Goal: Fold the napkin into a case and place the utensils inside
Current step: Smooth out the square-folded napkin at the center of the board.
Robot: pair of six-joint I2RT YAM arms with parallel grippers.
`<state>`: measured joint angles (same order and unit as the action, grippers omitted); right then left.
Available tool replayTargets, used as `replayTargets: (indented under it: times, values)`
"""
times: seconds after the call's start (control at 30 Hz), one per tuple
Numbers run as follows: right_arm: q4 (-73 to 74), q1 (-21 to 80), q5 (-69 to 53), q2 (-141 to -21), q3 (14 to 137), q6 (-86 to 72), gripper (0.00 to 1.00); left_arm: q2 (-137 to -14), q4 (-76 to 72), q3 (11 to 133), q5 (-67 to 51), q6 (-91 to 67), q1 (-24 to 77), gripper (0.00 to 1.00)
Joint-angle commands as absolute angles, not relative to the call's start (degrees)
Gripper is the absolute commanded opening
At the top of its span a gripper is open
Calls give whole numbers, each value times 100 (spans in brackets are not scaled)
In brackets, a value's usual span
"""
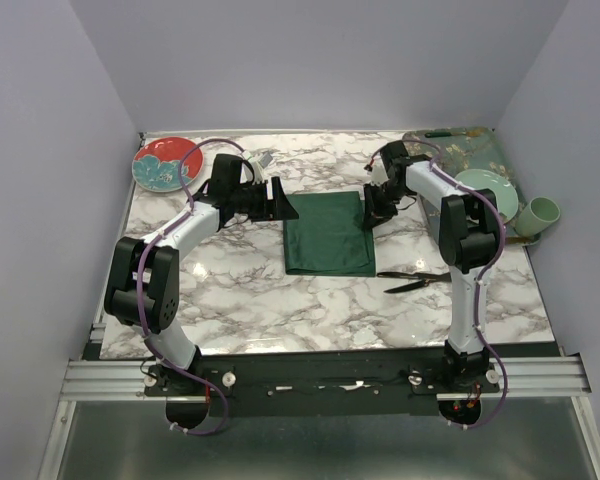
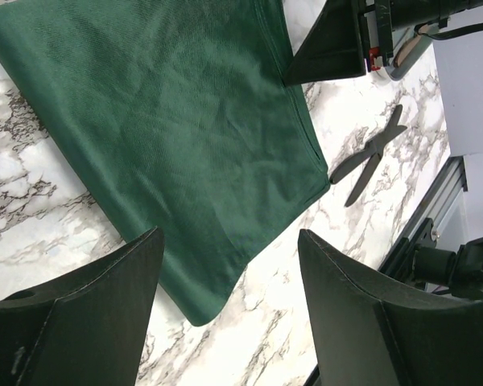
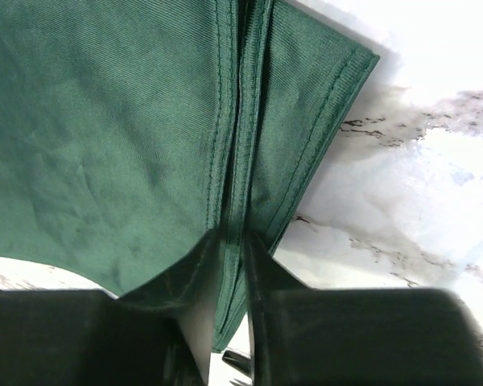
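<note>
The napkin (image 1: 328, 232) lies flat in the middle of the table (image 1: 280, 310), folded over. The right gripper (image 3: 233, 241) pinches its stacked edges partway along the right side, likely to pull the next fold. The left gripper (image 1: 283, 203) hovers wide open and empty at 11 o'clock. The utensils (image 1: 417, 281) lie at 4 o'clock, out of the way.

Top view: the napkin's (image 1: 328, 233) far right corner is visible beside the right gripper (image 1: 373, 212). The utensils (image 1: 417, 280) overlap and are too small to tell their type. A small white item (image 1: 263, 160) beside the red plate (image 1: 167, 163) is unidentifiable. The tray (image 1: 477, 150) is partly covered by the right arm.
Left wrist view: the napkin runs off the top edge and the left fingers (image 2: 72, 322) are cropped at the bottom.
Right wrist view: the napkin exits top and left, and the finger bases are dark and blurred.
</note>
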<state>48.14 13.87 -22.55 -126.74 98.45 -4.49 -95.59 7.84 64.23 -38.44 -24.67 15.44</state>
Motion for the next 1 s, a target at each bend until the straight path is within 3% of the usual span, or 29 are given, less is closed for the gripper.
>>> replayTargets:
  times: [0.0, 0.3, 0.97]
  values:
    - [4913, 1424, -2320, -12727, 9765, -457, 20, -9563, 677, 6416, -3920, -2461, 1520, 76]
    - [4948, 1424, -2408, -12639, 9773, -518, 1, -9615, 624, 6407, -3929, -2487, 1486, 76]
    - [4957, 1424, -2329, -11988, 9194, -703, 1, -9589, 642, 6337, -3929, -2461, 1468, 76]
